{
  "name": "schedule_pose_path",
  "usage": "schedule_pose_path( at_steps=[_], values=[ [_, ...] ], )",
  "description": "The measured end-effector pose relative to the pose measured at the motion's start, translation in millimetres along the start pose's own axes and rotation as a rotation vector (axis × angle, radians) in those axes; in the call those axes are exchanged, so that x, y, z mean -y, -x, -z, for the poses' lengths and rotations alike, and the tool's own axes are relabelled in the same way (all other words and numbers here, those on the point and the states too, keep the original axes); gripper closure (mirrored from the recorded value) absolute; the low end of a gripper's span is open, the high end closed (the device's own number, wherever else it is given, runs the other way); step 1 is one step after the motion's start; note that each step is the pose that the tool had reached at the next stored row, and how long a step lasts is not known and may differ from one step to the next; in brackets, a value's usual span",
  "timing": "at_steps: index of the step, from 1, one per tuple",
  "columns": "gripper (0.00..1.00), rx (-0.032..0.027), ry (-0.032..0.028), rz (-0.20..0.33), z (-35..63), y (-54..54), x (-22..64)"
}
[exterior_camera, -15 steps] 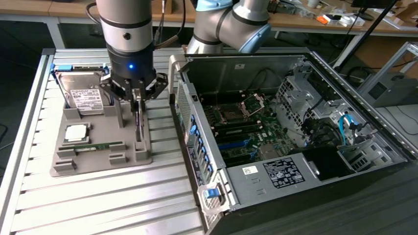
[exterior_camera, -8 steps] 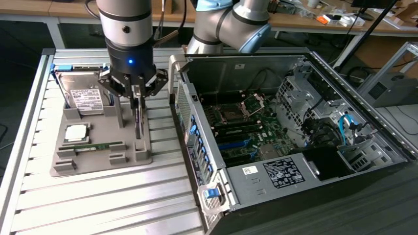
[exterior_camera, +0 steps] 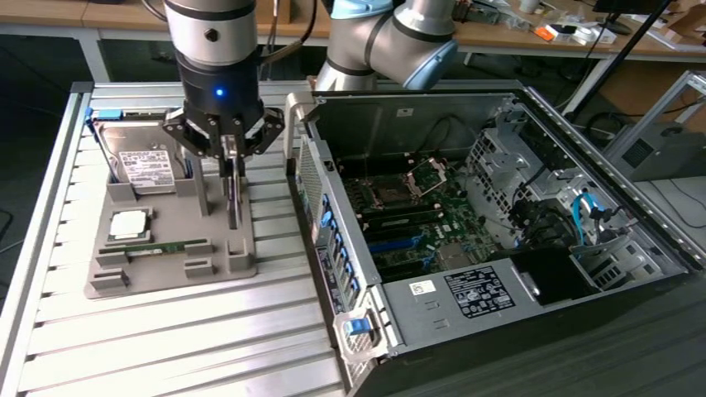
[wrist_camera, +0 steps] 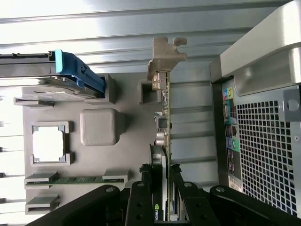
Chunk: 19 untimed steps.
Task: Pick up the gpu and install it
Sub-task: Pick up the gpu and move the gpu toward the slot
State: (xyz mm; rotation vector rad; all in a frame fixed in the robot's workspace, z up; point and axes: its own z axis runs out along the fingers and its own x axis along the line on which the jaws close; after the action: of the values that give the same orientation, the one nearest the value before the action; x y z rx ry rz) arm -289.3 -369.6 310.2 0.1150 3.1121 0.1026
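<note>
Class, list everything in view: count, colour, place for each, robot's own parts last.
table: one, silver slats, under the tray
tray: one, grey, on the table
gpu: one, green with silver bracket, on edge at the tray, clamped
hard drive: one, silver, white label, upright, tray's far end
processor chip: one, silver, tray pocket
RAM stick: one, green, tray slot
computer case: one, black and silver, open, exterior view's right
arm: one, silver and black, above the tray
gripper: one, black, shut on the gpu

Exterior: high, angled down. Wrist: close, past claw [wrist_camera: 161,170]. Shared: fixture [exterior_camera: 164,277].
</note>
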Motion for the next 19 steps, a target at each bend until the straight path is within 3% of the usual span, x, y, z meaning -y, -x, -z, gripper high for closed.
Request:
schedule_pose_path(
  at_steps=[11,15,19],
  values=[
    [0.73,-0.0001,0.0001,0.000,18.4,0.4,-1.2],
    [0.73,-0.0001,0.0002,0.000,36.1,0.8,-2.4],
    [0.73,-0.0001,0.0002,0.000,47.1,1.1,-3.1]
  ],
)
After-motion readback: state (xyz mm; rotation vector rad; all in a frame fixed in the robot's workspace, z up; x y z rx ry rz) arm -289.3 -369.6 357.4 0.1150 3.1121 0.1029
